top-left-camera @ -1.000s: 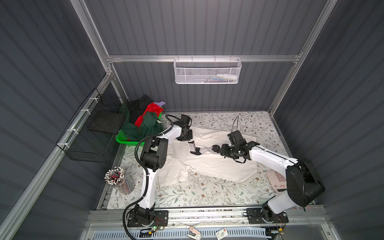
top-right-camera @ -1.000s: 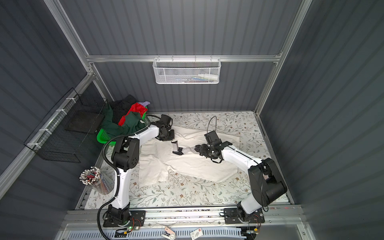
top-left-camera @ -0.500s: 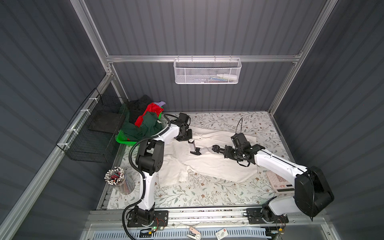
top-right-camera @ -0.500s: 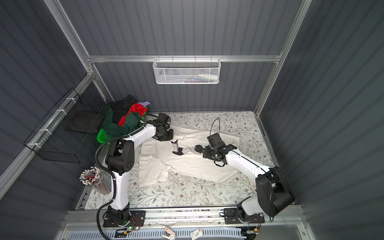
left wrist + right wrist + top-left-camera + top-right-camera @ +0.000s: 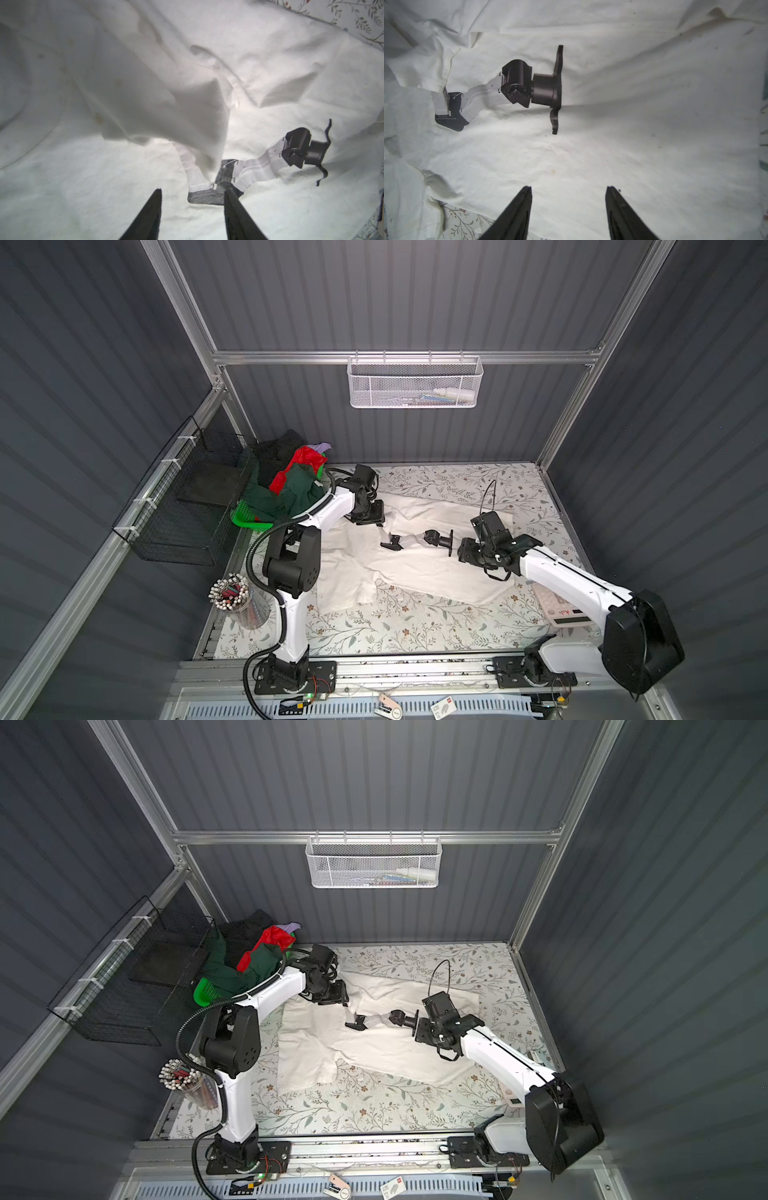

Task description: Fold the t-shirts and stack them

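Observation:
A large cream-white t-shirt (image 5: 415,576) (image 5: 374,1052) lies spread on the floral table with its black-grey print (image 5: 419,540) (image 5: 529,87) facing up. At the shirt's back left part, my left gripper (image 5: 377,519) (image 5: 193,190) is open and holds nothing. A loose, blurred fold of cloth (image 5: 166,104) lies just beyond its tips, partly over the print. My right gripper (image 5: 459,552) (image 5: 569,188) is open over the shirt, right of the print. Dark green (image 5: 291,493), red (image 5: 305,458), black (image 5: 276,448) and lavender (image 5: 321,446) t-shirts are heaped at the back left.
The heap sits in a green basket (image 5: 245,516). A black wire rack (image 5: 183,506) hangs on the left wall. A cup of pens (image 5: 232,597) stands front left. A pink calculator (image 5: 559,610) lies at the right edge. A white mesh basket (image 5: 415,383) hangs on the back wall.
My left gripper has opened and let go of the fold of white cloth. My right gripper has drawn back to the right, away from the print, still open.

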Tool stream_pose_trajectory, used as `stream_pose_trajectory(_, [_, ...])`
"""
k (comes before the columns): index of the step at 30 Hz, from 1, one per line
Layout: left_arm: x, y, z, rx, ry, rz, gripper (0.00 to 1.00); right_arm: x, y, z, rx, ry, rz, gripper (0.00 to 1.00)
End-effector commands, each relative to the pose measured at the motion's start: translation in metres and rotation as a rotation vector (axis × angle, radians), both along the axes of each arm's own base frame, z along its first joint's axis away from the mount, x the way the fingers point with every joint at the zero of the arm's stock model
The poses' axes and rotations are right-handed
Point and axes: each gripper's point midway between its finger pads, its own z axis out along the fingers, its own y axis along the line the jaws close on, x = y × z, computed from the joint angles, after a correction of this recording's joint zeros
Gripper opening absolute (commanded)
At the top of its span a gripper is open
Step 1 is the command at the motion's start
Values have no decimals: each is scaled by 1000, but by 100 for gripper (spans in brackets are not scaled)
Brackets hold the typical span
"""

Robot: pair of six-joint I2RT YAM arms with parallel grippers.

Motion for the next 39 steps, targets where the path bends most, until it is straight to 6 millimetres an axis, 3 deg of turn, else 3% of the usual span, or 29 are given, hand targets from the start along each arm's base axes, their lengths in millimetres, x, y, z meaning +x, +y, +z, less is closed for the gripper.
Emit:
stream_pose_trajectory(1, [-13, 9, 1, 26, 2, -11, 57, -18, -18, -9, -38, 59, -39, 61])
stream_pose_trajectory(6, [-8, 29, 5, 81, -54, 46, 58, -52, -42, -20, -60, 127, -104, 65])
stream_pose_trajectory(9, [-2, 36, 0, 6, -45, 101, 55, -72, -57, -21, -31, 129, -170, 68])
stream_pose_trajectory(17, [21, 44, -31, -70, -12, 156, 47, -104, -79, -24, 13, 125, -277, 70])
stream_pose_trajectory(27, [40, 34, -47, -110, -19, 159, 43, -115, -90, -29, 28, 134, -329, 70])
stream_pose_trajectory(39, [45, 38, -43, -79, -29, 154, 22, -112, -90, -30, 35, 141, -322, 70])
